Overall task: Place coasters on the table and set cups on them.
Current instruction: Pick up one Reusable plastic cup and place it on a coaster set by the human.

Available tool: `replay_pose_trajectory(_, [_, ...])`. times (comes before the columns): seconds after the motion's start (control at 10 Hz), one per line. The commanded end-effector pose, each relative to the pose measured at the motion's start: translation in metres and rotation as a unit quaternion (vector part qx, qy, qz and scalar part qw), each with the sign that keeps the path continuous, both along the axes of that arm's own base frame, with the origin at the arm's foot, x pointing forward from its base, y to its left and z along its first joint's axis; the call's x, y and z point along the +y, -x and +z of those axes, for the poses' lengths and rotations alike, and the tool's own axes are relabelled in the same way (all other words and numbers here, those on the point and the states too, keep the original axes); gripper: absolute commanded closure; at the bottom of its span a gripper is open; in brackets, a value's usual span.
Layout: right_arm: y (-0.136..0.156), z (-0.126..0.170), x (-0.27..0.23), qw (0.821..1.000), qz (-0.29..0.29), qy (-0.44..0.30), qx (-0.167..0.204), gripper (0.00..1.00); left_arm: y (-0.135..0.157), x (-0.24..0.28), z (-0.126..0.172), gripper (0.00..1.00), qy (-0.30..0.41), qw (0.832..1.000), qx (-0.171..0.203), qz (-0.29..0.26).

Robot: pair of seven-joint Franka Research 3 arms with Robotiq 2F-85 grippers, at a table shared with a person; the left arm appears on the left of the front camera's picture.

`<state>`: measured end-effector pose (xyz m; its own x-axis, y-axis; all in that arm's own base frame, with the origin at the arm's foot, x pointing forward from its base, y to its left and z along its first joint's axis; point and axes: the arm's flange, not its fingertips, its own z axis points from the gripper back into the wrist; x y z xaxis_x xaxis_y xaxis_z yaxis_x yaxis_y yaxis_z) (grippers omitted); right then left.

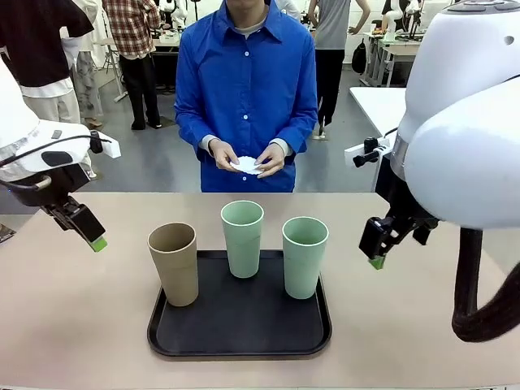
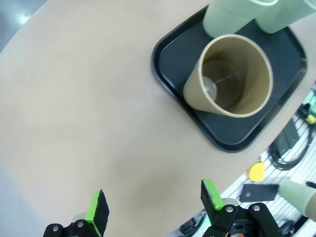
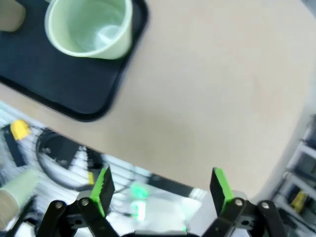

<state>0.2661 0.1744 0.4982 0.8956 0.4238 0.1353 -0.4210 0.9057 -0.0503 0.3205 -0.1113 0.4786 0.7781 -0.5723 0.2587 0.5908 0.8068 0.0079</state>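
Three cups stand on a black tray (image 1: 244, 337): a tan-brown cup (image 1: 174, 263) at the left, a mint green cup (image 1: 243, 238) in the middle and another mint green cup (image 1: 305, 257) at the right. The person across the table (image 1: 65, 325) holds white coasters (image 1: 248, 165) in both hands. My left gripper (image 1: 88, 231) hovers open above the table's left side, apart from the tan cup (image 2: 229, 76). Over the right side my right gripper (image 1: 379, 248) hangs open, beside the green cup (image 3: 91, 25). Neither holds anything.
The tray (image 2: 232, 133) lies near the table's front edge, in the middle. Bare table top lies to both sides of it and between the tray and the person. Below the table edge are cables and small parts (image 3: 59, 148).
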Motion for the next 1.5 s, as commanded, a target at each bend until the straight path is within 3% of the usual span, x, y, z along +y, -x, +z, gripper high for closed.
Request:
replay_pose_trajectory(0.0, [-0.002, 0.033, -0.06, 0.963, -0.084, -0.246, 0.073, 0.0, -0.013, 0.045, 0.022, 0.0, 0.159, 0.985, 0.073, 0.007])
replay_pose_trajectory(0.2, [-0.002, 0.032, -0.13, 0.887, -0.15, -0.423, 0.105, 0.0, -0.026, 0.082, 0.014, 0.0, 0.35, 0.924, 0.149, 0.024])
replay_pose_trajectory(0.3, [0.005, 0.028, -0.155, 0.852, -0.166, -0.483, 0.117, 0.0, -0.027, 0.101, 0.008, 0.0, 0.417, 0.893, 0.166, 0.023])
replay_pose_trajectory(0.6, [0.013, 0.014, -0.237, 0.803, -0.221, -0.533, 0.15, 0.0, -0.04, 0.174, -0.01, 0.0, 0.495, 0.845, 0.176, 0.099])
replay_pose_trajectory(0.8, [0.019, 0.005, -0.278, 0.784, -0.241, -0.555, 0.141, 0.0, -0.044, 0.222, -0.016, 0.0, 0.513, 0.83, 0.164, 0.147])
replay_pose_trajectory(1.3, [0.033, -0.012, -0.329, 0.776, -0.262, -0.556, 0.137, 0.0, -0.033, 0.277, -0.003, 0.0, 0.5, 0.834, 0.134, 0.193])
replay_pose_trajectory(1.4, [0.035, -0.013, -0.331, 0.78, -0.262, -0.552, 0.136, 0.0, -0.033, 0.282, 0.0, 0.0, 0.483, 0.842, 0.137, 0.196])
